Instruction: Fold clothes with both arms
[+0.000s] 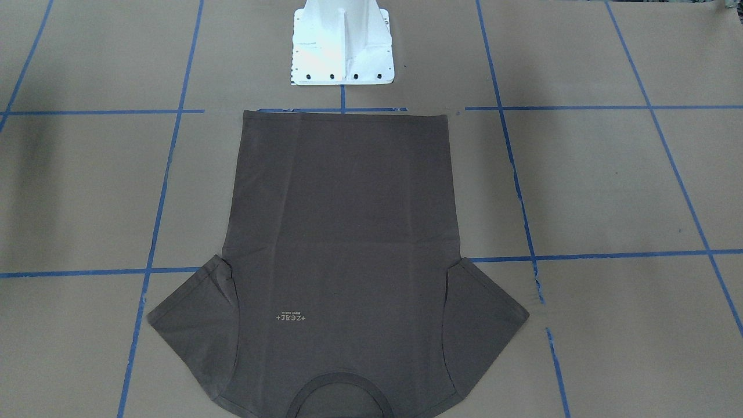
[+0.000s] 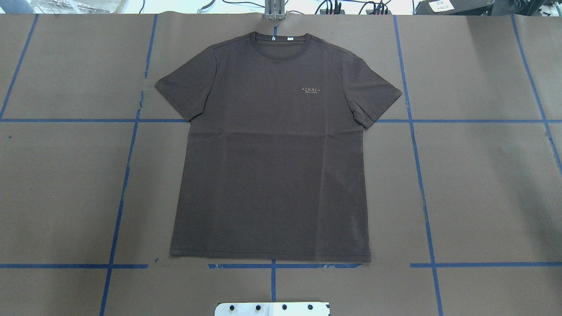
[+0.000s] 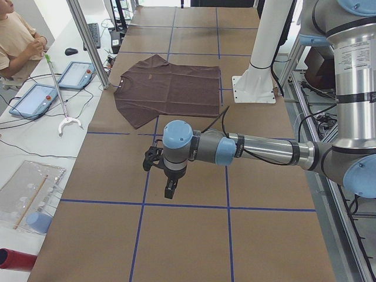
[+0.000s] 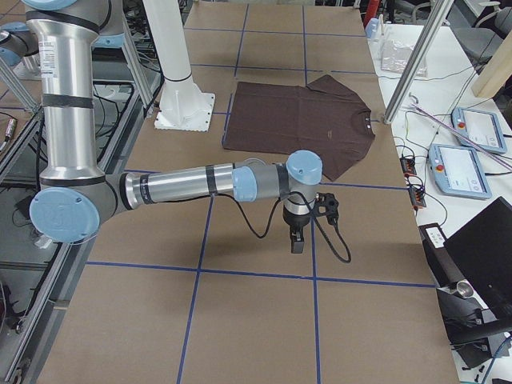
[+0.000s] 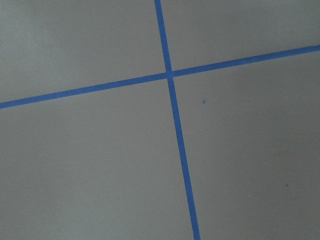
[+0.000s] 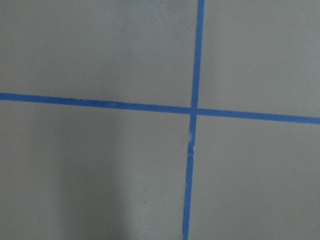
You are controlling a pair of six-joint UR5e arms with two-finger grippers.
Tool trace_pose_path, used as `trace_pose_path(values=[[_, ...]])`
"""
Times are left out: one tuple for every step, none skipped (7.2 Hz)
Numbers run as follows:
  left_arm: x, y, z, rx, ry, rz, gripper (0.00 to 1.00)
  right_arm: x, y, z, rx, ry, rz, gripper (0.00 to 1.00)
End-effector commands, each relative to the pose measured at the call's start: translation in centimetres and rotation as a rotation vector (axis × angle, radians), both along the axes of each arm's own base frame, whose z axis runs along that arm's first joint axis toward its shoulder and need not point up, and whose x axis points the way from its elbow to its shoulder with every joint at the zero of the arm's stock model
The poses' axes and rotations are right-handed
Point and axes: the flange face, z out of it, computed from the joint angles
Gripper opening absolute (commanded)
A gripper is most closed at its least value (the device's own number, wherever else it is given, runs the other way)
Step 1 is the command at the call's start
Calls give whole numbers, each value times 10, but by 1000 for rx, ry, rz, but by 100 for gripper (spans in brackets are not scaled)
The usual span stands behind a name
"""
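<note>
Item one, for your check: T-shirt (image 2: 270, 149), dark brown-grey, short-sleeved, lying flat and face up at the middle of the tabletop (image 2: 483, 184). In the overhead view its collar (image 2: 279, 44) sits at 12 o'clock with white tags (image 2: 290, 38) inside it. The hem lies at 6 o'clock, near the white base mount (image 2: 272, 308) but not touching it. The sleeves spread toward 10 and 2 o'clock, and the pale logo (image 2: 311, 90) sits at about 1 o'clock from the shirt's centre. Item two: blue tape lines (image 2: 127, 175) gridding the brown tabletop cover; the shirt overlaps several of them. Item three: left arm (image 3: 264, 150), stretched out level over bare tabletop, well apart from the shirt, its wrist turned down. Its wrist camera gives you only a tape crossing. You cannot tell whether its jaws are apart or together. Item four: right arm (image 4: 184, 186), likewise reaching over bare tabletop beyond the shirt's other side, wrist down. Its wrist camera also shows only a tape crossing, and you cannot tell how these jaws stand either.
</note>
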Motion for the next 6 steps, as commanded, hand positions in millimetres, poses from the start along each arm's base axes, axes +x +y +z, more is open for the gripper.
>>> trace_pose_path(values=[[-6, -20, -60, 284, -65, -30, 100, -19, -46, -69, 129, -8, -10, 100], [-12, -30, -84, 440, -106, -94, 100, -19, -67, -95, 176, 18, 20, 100], [-11, -27, -83, 482, -94, -103, 100, -19, -70, -97, 216, 20, 29, 100], [-10, -38, -69, 462, -94, -104, 100, -20, -77, -84, 257, 7, 28, 100], [-10, -39, -75, 481, -93, -106, 100, -36, -87, -77, 314, -9, 6, 100], [-10, -39, -78, 505, -90, -107, 100, -73, -90, -86, 317, -42, 14, 100]])
